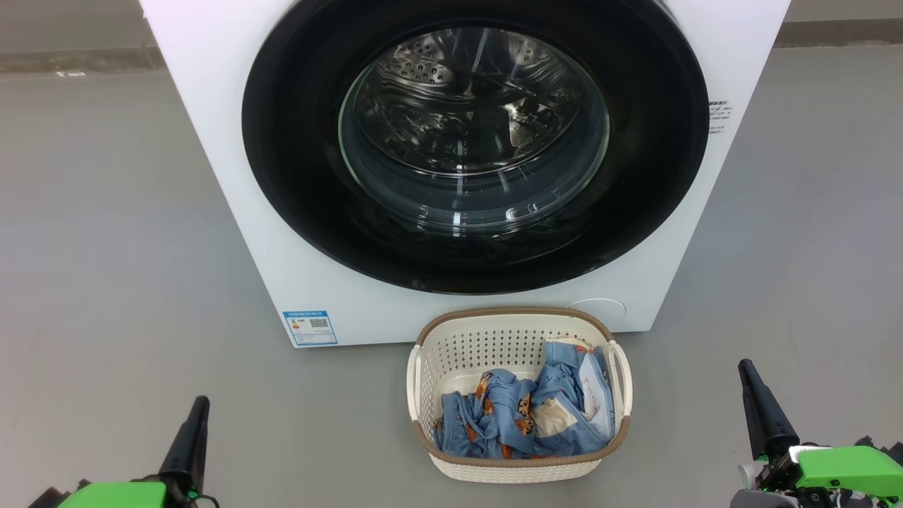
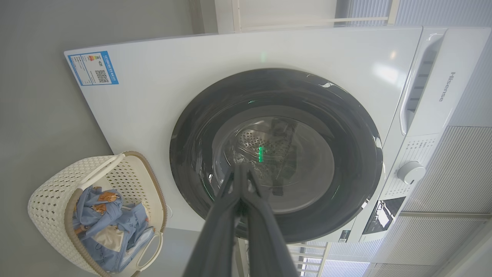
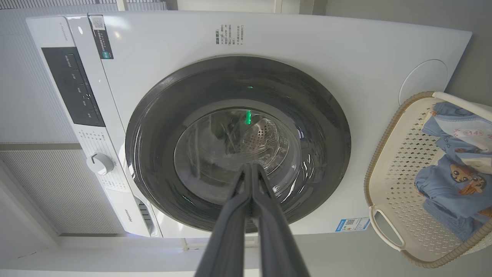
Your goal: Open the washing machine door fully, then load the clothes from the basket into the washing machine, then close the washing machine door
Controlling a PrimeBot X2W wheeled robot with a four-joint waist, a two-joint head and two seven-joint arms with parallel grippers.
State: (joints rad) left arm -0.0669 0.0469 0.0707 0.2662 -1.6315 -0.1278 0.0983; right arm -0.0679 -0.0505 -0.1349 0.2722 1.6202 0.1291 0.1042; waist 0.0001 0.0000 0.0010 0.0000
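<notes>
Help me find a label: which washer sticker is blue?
The blue sticker at the washer's lower left corner; the black sticker sits by the control panel.

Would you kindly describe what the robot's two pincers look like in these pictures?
The left pincer and right pincer each have two long, tapering, dark fingers. Each is mounted on a bright green casing; grey and black fittings sit beside the right one.
</notes>
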